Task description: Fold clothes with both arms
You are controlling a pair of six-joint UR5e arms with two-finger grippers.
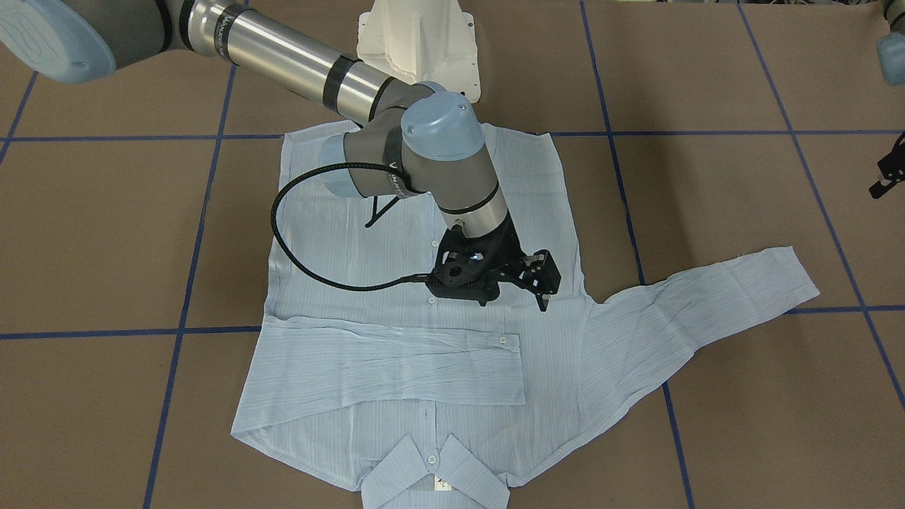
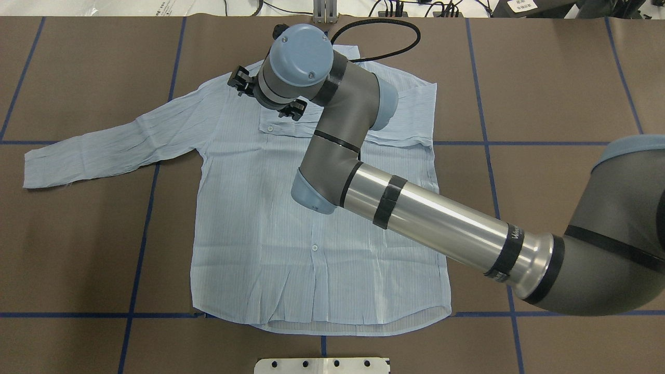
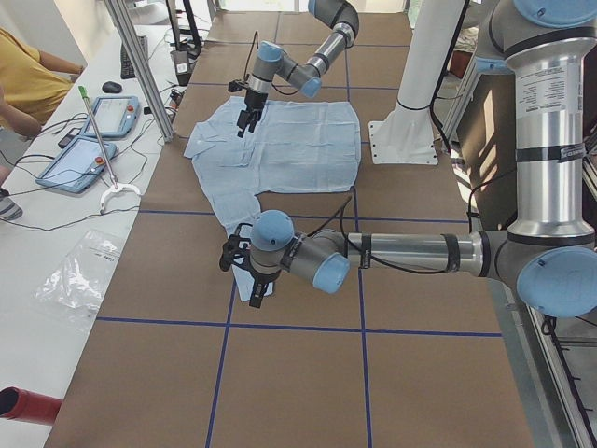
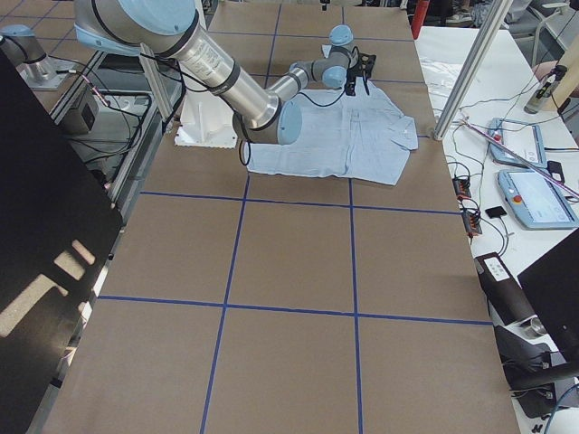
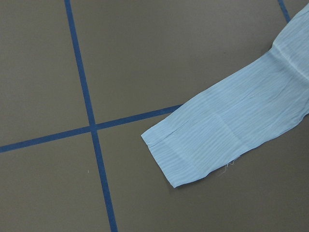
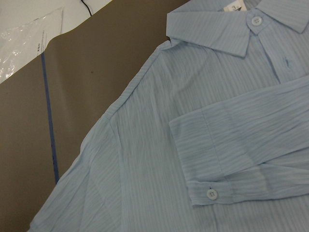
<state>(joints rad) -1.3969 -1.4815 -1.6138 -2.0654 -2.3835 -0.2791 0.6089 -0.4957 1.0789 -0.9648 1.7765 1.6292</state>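
Your shirt [image 2: 260, 223] lies flat mid-counter [image 2: 545, 78], one sleeve [image 1: 396, 360] already folded across its chest. The free sleeve [image 2: 104, 148] sprawls toward 9 o'clock in the overhead view. The right gripper [image 1: 515, 293] hovers with fingers [image 1: 544, 279] spread and empty. The left gripper [image 3: 244, 266] is open and empty too. By my judgement, most folding is left.

Left gripper [image 1: 888, 177] mostly beyond the picture's edge

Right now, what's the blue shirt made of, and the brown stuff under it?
The shirt looks like thin woven cloth, maybe cotton: matte, crinkled, finely striped. Its buttons seem glossy white plastic. The brown cover looks like matte paper or card, judging by its thin edge.
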